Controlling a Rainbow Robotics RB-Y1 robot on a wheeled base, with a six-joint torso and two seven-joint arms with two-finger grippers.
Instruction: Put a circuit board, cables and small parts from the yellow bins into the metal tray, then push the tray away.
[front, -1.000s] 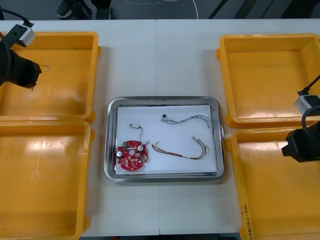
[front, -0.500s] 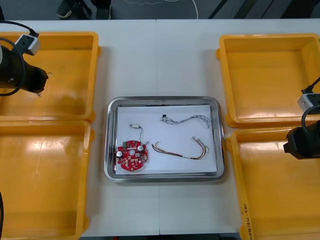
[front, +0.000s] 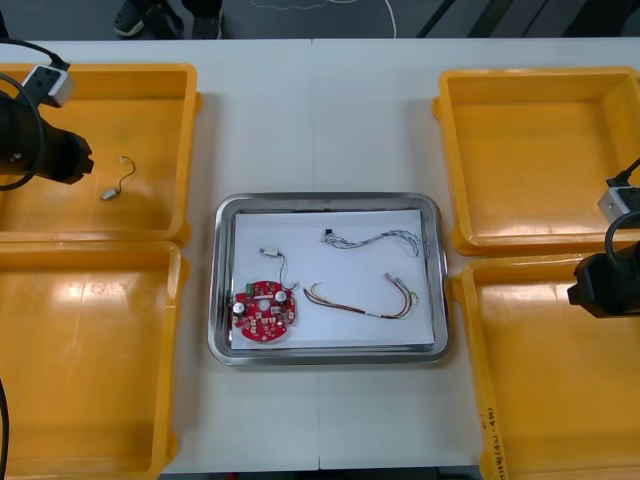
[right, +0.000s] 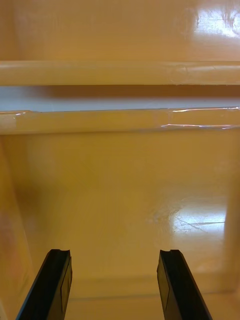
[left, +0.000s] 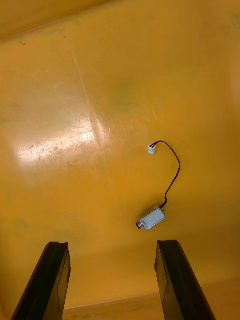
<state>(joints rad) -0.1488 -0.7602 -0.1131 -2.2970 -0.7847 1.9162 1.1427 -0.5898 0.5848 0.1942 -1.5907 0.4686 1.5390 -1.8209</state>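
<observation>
A small metal part (front: 117, 183) with a thin black lead lies loose on the floor of the far left yellow bin (front: 150, 80). My left gripper (front: 70, 158) hovers just left of it. In the left wrist view the part (left: 152, 218) rests ahead of the open left gripper (left: 112, 247), nearer one finger and touching neither. The metal tray (front: 328, 202) holds a red circuit board (front: 265, 310), another small metal part (front: 270, 254), a twisted cable (front: 370, 238) and a red and yellow cable (front: 365, 300). My right gripper (front: 600, 290) is open over the near right bin (right: 120, 190).
The near left bin (front: 90, 360) and the far right bin (front: 535, 150) show bare floors. White table (front: 315, 120) lies between the bins and beyond the tray. The rims of the two right bins (right: 120, 120) cross ahead of the right fingers.
My left gripper has opened and the small metal part it carried has dropped onto the far left bin's floor. The left arm shifted slightly left. The right arm has hardly moved.
</observation>
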